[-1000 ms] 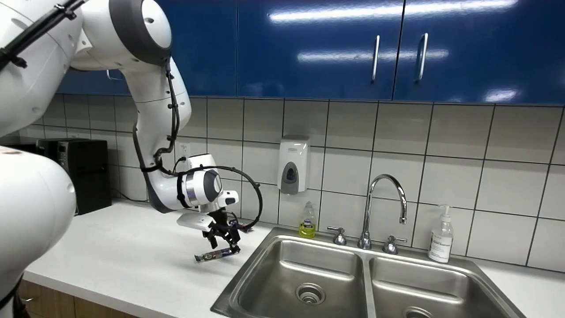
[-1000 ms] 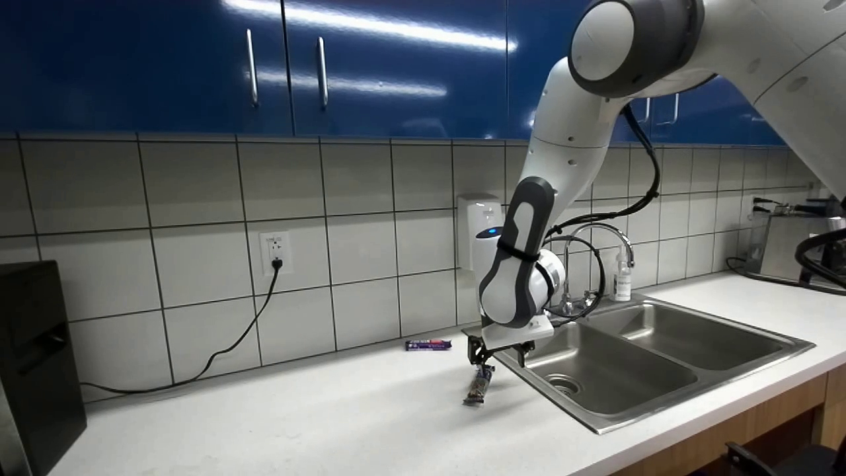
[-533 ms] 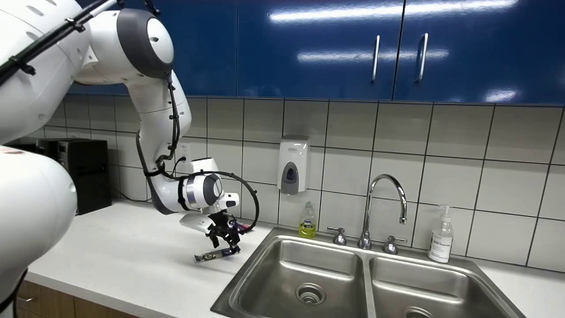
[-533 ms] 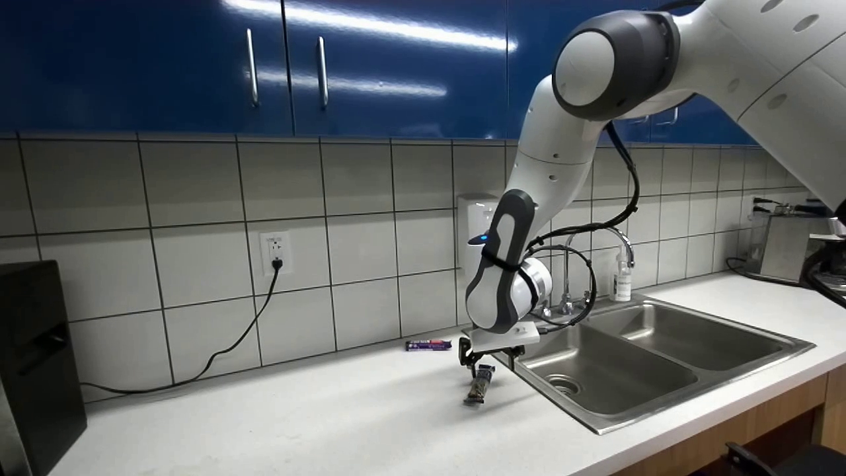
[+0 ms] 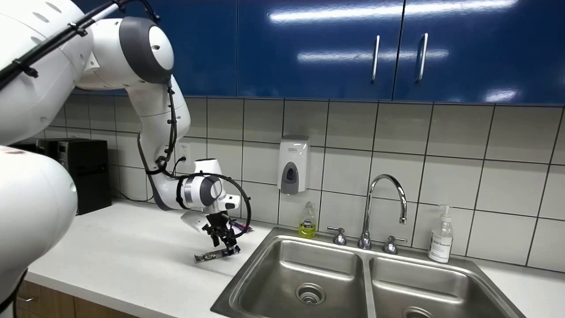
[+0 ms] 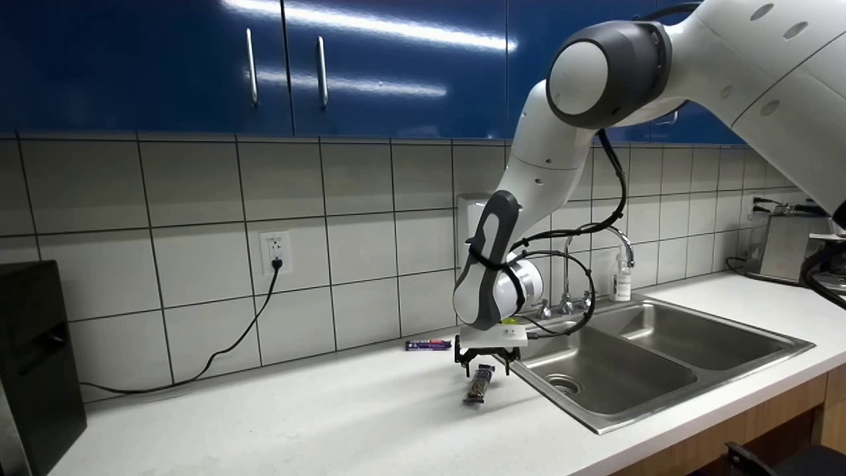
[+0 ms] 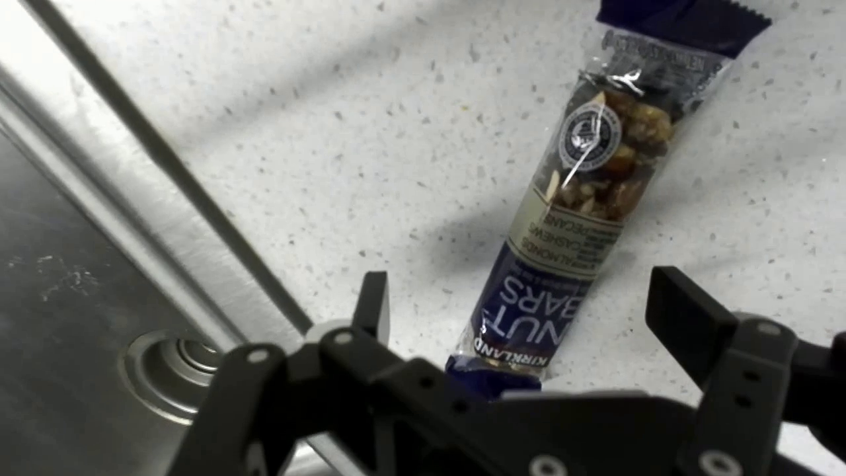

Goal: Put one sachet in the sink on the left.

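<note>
A nut bar sachet with clear and dark blue wrapping lies on the white counter in both exterior views [image 5: 212,255] [image 6: 478,389], and in the wrist view [image 7: 562,225]. My gripper [image 7: 520,291] is open, with a finger on each side of the bar's label end and gaps to both. It hovers low over the bar in both exterior views [image 5: 224,246] [image 6: 488,373]. The bar's near tip is partly hidden by the gripper. A second, purple sachet [image 6: 428,345] lies near the wall [image 5: 241,227]. The left sink basin [image 5: 269,287] is beside the bar.
The sink's raised metal rim [image 7: 125,218] runs close to the gripper. A faucet [image 5: 366,212], a yellow soap bottle [image 5: 307,223] and a pump bottle [image 5: 441,238] stand behind the sink. A soap dispenser [image 5: 293,165] hangs on the wall. A black appliance [image 6: 39,363] stands on the counter.
The arm has lowered and the gripper has shifted slightly and turned, so its fingers now straddle the bar's end. Both sachets have stayed in place.
</note>
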Action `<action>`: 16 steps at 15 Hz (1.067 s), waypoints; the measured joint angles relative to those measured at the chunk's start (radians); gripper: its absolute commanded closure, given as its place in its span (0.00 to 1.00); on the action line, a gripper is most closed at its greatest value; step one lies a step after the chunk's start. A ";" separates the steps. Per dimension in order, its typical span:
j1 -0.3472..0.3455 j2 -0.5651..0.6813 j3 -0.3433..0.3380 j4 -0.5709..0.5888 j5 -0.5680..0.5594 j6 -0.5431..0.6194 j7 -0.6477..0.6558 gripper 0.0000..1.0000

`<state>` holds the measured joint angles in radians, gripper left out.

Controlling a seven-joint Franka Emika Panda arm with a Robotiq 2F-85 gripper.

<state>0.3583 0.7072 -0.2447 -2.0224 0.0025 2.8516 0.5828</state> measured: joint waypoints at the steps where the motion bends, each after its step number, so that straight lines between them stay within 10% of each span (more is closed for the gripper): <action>1: 0.001 0.003 0.003 0.006 0.011 -0.006 0.005 0.00; 16: 0.007 0.039 0.019 0.106 0.040 -0.205 0.226 0.00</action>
<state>0.3657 0.7465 -0.2256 -1.9163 0.0422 2.6468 0.8085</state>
